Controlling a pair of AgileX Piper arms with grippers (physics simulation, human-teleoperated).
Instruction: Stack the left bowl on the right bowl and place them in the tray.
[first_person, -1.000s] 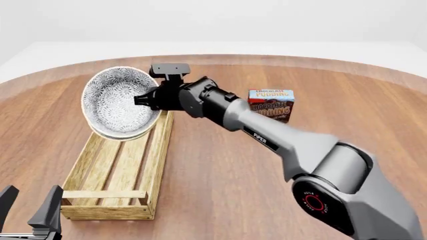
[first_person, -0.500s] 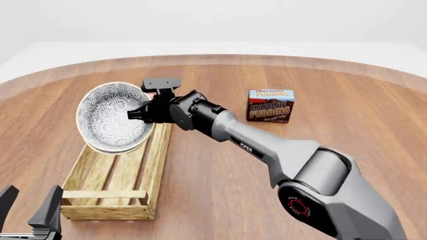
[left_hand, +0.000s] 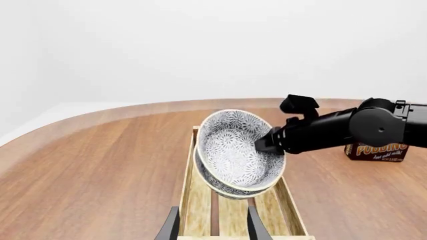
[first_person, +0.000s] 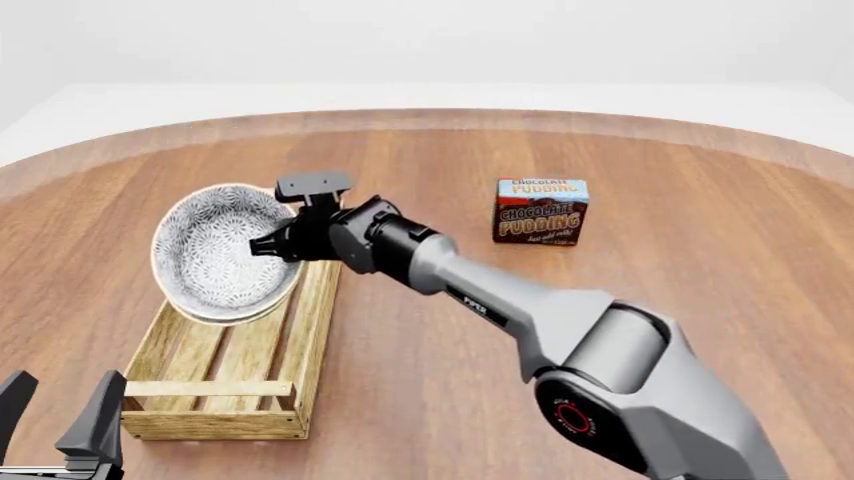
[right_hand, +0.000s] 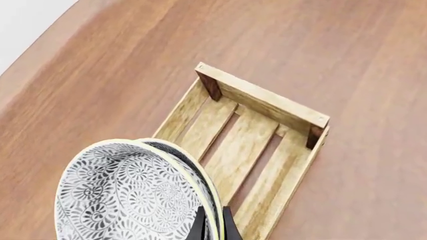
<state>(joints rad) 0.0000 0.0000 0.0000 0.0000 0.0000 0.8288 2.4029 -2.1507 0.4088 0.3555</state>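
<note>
Two patterned grey-white bowls (first_person: 214, 255) are nested in one another and tilted steeply on edge, hanging over the far end of the tray (first_person: 315, 330). My right gripper (first_person: 274, 245) is shut on their right rim. In the right wrist view the stacked bowls (right_hand: 127, 195) fill the lower left, with the fingertips (right_hand: 200, 227) clamped on the rim and the tray (right_hand: 267, 102) below. The left wrist view shows the bowls (left_hand: 233, 150) just above the tray (left_hand: 190, 200) slats. My left gripper (first_person: 60, 425) is open and empty near the tray's near left corner.
A chocolate pudding box (first_person: 542, 211) stands upright on the wooden table, to the right of the tray and behind the right arm. It also shows in the left wrist view as the pudding box (left_hand: 377, 150), partly behind the arm.
The right arm has carried the nested bowls down and slightly left, closer to the tray's far end. The left gripper has stayed put.
</note>
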